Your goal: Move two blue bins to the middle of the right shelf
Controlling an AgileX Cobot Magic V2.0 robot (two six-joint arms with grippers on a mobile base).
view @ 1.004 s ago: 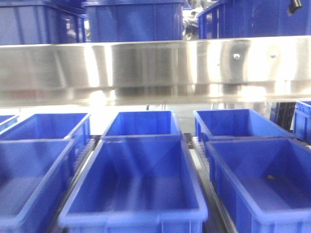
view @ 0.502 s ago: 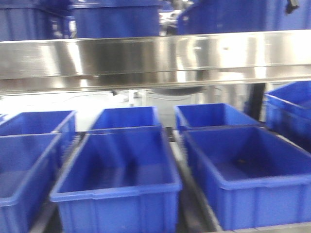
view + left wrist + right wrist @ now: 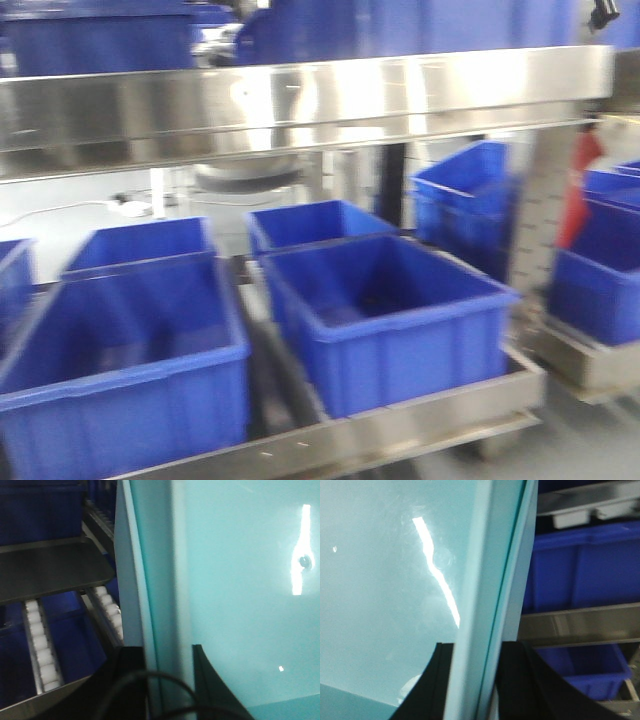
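In the left wrist view my left gripper (image 3: 165, 652) is shut on the upright wall of a bin (image 3: 240, 605), one black finger on each side of the rim. The bin looks pale teal here. In the right wrist view my right gripper (image 3: 477, 650) is shut the same way on a bin wall (image 3: 380, 580). Whether both hold the same bin cannot be told. No held bin or gripper shows in the front view. There, blue bins (image 3: 385, 310) (image 3: 120, 350) stand in rows on a steel shelf.
A shiny steel shelf beam (image 3: 300, 100) crosses the top with more blue bins above it. At the right, past an upright post (image 3: 545, 200), another shelf holds blue bins (image 3: 470, 200) (image 3: 600, 270). White conveyor rollers (image 3: 42, 650) show beside the left gripper.
The front view has swung to the right. The shelf's bins have slid left in the picture, and the post and the right-hand shelf with its bins have come into view.
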